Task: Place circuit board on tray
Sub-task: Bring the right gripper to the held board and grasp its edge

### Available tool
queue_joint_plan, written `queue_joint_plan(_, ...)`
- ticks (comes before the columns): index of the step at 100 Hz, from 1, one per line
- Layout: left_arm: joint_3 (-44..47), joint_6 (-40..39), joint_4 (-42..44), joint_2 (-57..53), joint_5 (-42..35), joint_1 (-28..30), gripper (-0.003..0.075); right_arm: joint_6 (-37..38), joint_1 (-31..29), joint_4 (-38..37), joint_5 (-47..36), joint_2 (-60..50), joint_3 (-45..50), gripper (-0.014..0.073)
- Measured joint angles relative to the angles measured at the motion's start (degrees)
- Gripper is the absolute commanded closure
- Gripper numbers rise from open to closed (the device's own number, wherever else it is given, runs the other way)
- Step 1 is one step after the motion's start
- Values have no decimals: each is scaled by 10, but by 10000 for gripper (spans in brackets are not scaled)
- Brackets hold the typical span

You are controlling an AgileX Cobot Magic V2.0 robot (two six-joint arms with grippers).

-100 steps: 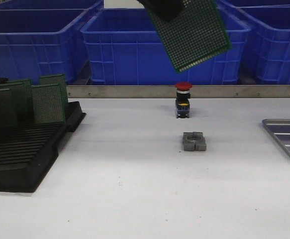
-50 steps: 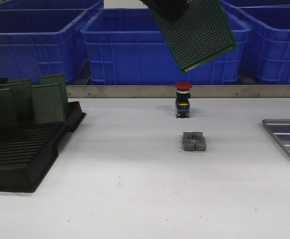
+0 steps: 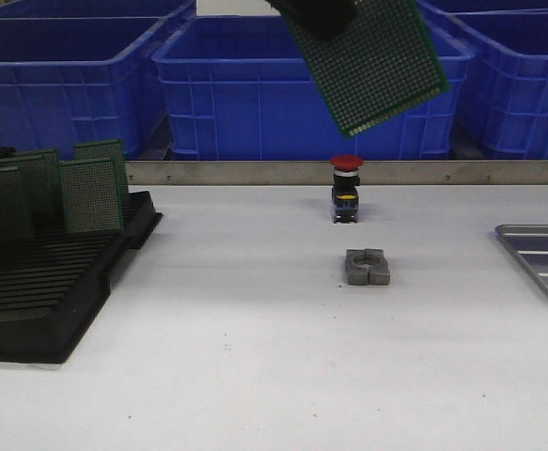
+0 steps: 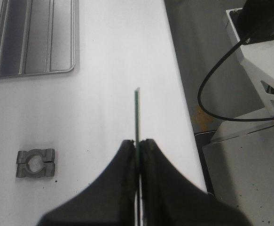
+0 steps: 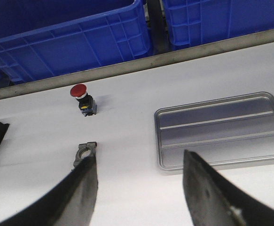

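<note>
A green perforated circuit board [image 3: 372,61] hangs tilted, high above the table's middle, pinched in my left gripper [image 3: 319,13]. In the left wrist view the board [image 4: 137,113] shows edge-on between the shut black fingers, the gripper [image 4: 137,142] clamped on it. The silver-grey ribbed tray [image 3: 544,258] lies at the table's right edge, partly cut off in the front view; it is empty in the left wrist view [image 4: 35,37] and the right wrist view [image 5: 221,129]. My right gripper [image 5: 139,162] stands open above the table, near the tray, with nothing between its fingers.
A black slotted rack [image 3: 53,287] with several upright green boards [image 3: 90,193] sits at the left. A red-capped push button [image 3: 346,188] and a grey metal clamp block [image 3: 367,267] stand mid-table. Blue crates [image 3: 255,85] line the back beyond a metal rail.
The held board has drifted slightly to the right over the last second; it has barely moved in the last half second. Nothing on the table has shifted.
</note>
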Motion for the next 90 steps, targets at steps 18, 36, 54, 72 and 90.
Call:
queue_joint_plan(18,0,0,0,0,0,0,739,-144,0,81,-1,43,-4,139)
queue_joint_plan(36,0,0,-1,0,0,0,739,-392,1,236,29,125,-21,139)
queue_joint_plan(54,0,0,-1,0,0,0,739,-678,1,415,91,218,-29,139)
queue_joint_plan(72,0,0,-1,0,0,0,739,-870,1,547,143,300,-29,139)
queue_joint_plan(90,0,0,-1,0,0,0,739,-974,1,622,164,353,-30,139)
